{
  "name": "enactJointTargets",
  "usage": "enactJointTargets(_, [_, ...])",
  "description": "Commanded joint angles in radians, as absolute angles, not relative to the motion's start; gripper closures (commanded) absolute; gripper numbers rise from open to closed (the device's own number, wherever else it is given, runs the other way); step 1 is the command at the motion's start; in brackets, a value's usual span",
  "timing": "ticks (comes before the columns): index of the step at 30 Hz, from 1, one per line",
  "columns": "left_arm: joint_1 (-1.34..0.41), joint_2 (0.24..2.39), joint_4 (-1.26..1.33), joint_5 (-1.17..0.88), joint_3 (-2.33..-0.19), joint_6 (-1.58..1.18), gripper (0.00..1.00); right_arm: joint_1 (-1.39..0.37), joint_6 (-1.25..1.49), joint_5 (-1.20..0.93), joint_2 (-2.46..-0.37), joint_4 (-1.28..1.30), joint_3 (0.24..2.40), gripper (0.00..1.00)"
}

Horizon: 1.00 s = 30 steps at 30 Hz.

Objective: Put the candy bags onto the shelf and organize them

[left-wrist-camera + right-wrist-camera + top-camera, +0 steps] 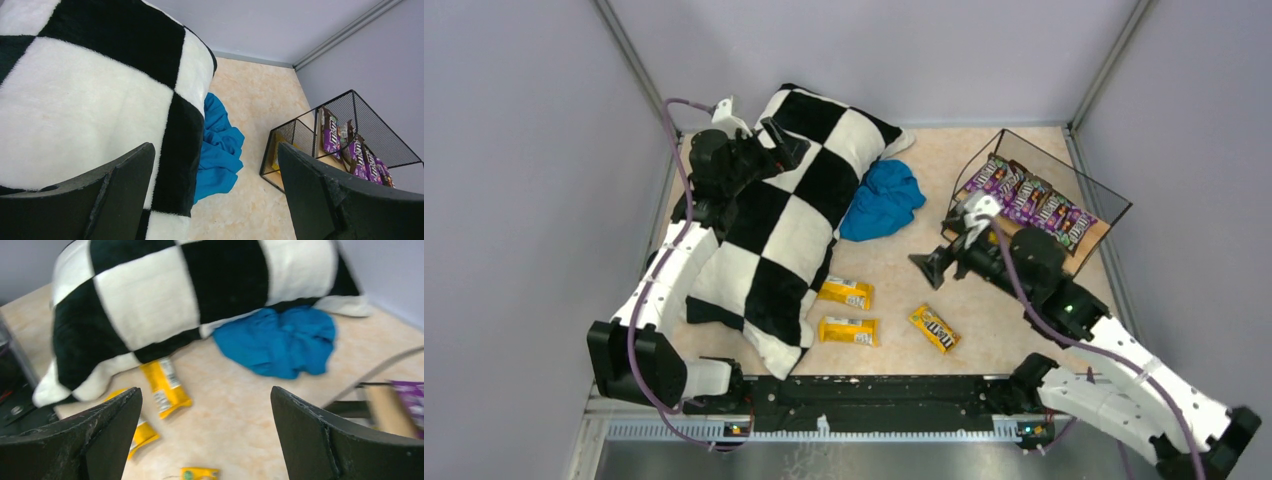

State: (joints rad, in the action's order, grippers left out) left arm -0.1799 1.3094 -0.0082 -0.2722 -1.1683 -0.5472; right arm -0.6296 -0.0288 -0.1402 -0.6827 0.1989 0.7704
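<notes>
1. The right gripper [944,250] has its jaws spread wide and nothing between them. It hangs high over the table [894,280], just beside the near left corner of the shelf [1096,240].
2. In its wrist view, the right gripper [205,400] faces the pillow across the table. The picture is blurred, so no print reads there.
3. The shelf is a black wire box frame around light wooden boards, at the far right of the table. A row of purple M&M's packets [1029,200] lies side by side along its upper board.
4. In the left wrist view, the white "m&m's" lettering on those purple packets [331,135] runs sideways.
5. Three yellow M&M's packets [845,292] lie loose on the table near the front edge, apart from each other and well apart from the shelf. The rightmost one [934,328] shows a dark "m&m" logo; the small print cannot be read.
6. A crumpled blue cloth [882,200] lies between the shelf and the black-and-white checkered pillow [794,220], touching the pillow's edge.
7. The left gripper [776,143] is also released and empty, poised over the far end of the pillow.
</notes>
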Motion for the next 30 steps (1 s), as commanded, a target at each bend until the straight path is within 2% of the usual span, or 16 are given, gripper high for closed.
enactJointTargets(1, [-0.183, 1.31, 0.021, -0.274, -1.184, -0.529, 0.02, -0.908, 0.054, 0.163, -0.794, 0.184, 0.775, 0.01])
enactJointTargets(6, [-0.183, 1.315, 0.018, -0.275, -1.186, -0.528, 0.02, -0.977, 0.399, 0.29, -1.006, 0.299, 0.785, 0.01])
enactJointTargets(10, [-0.182, 1.313, 0.015, -0.274, -1.187, -0.526, 0.01, -0.977, 0.506, 0.338, -1.132, 0.514, 0.838, 0.01])
enactJointTargets(14, [-0.183, 1.309, 0.014, -0.277, -1.189, -0.529, 0.01, -0.978, 0.463, 0.168, -1.252, 0.796, 0.952, 0.01])
enactJointTargets(16, [-0.183, 1.305, 0.015, -0.281, -1.19, -0.532, 0.02, -0.988, 0.472, 0.084, -1.272, 0.88, 0.959, 0.01])
enactJointTargets(18, [-0.183, 1.302, 0.016, -0.284, -1.19, -0.534, 0.01, -1.012, 0.514, 0.091, -1.248, 0.906, 0.924, 0.02])
enactJointTargets(21, [-0.183, 1.303, 0.017, -0.287, -1.189, -0.535, 0.01, -1.017, 0.61, 0.14, -1.218, 0.946, 0.873, 0.11])
enactJointTargets(25, [-0.184, 1.311, 0.02, -0.294, -1.188, -0.54, 0.01, -1.061, 0.713, 0.248, -1.271, 1.054, 0.864, 0.11])
enactJointTargets(30, [-0.19, 1.313, 0.019, -0.288, -1.187, -0.535, 0.01, -1.077, 0.762, 0.297, -1.323, 1.039, 0.821, 0.08])
